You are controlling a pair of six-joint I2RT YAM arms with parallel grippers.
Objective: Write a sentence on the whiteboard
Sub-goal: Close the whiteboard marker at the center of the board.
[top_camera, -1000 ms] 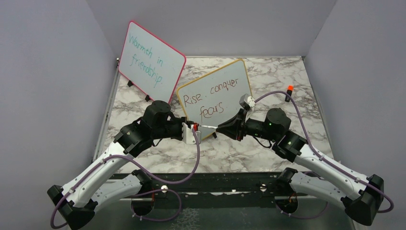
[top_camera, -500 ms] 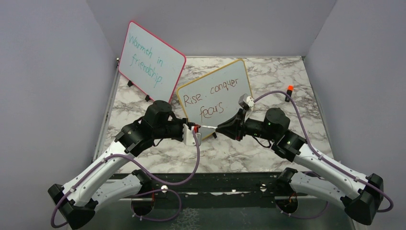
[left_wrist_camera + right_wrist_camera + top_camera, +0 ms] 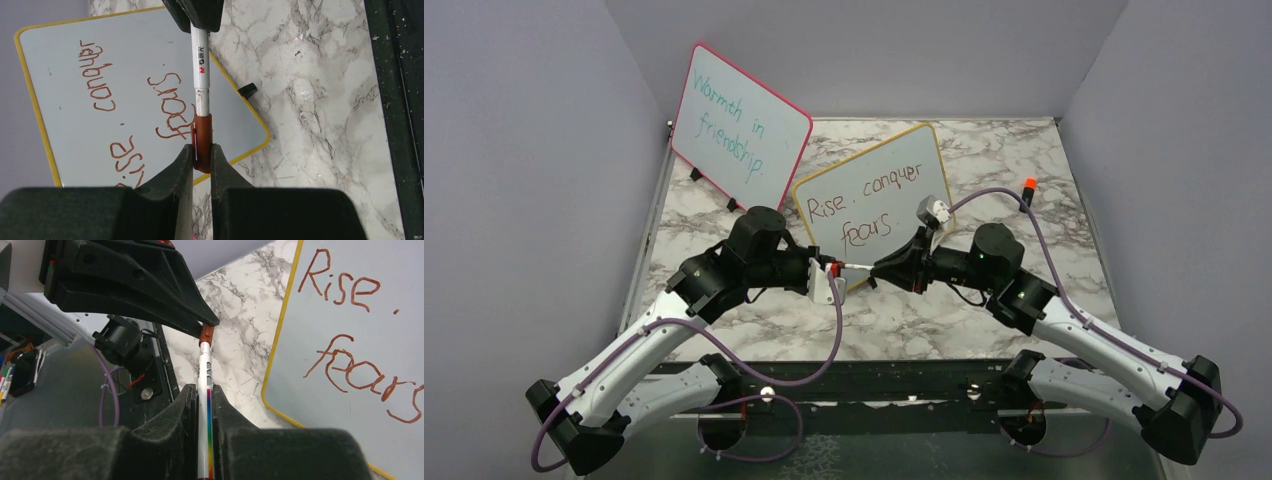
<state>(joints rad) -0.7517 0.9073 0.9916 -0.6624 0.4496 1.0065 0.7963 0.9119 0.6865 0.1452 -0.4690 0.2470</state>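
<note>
The left gripper (image 3: 202, 150) is pinching the brown-red cap (image 3: 202, 132) of a marker (image 3: 854, 265), its two black fingers pressed on either side of the cap. The right gripper (image 3: 202, 390) faces it from the other side and is clamped on the marker's white barrel, which carries a rainbow stripe in the right wrist view. The marker lies level between the two grippers, and their tips are near each other, with only a short length of barrel showing between them. Both grippers hang over the middle of the worktop (image 3: 984, 150), a white and grey marble surface, just above the near corner of the whiteboard (image 3: 909, 200). The whiteboard has a yellow frame and sits at the centre of the worktop, turned at an angle, with one small black foot (image 3: 247, 90) showing by its edge. The sentence (image 3: 892, 180) is written on it in brown-red in two lines: "Rise. conquer" above "fears". A second board (image 3: 739, 125) with a pink frame stands at the far left corner and bears teal writing, "Warmth in friendship". A small orange-red object (image 3: 1029, 185) stands near the right edge of the worktop.
</note>
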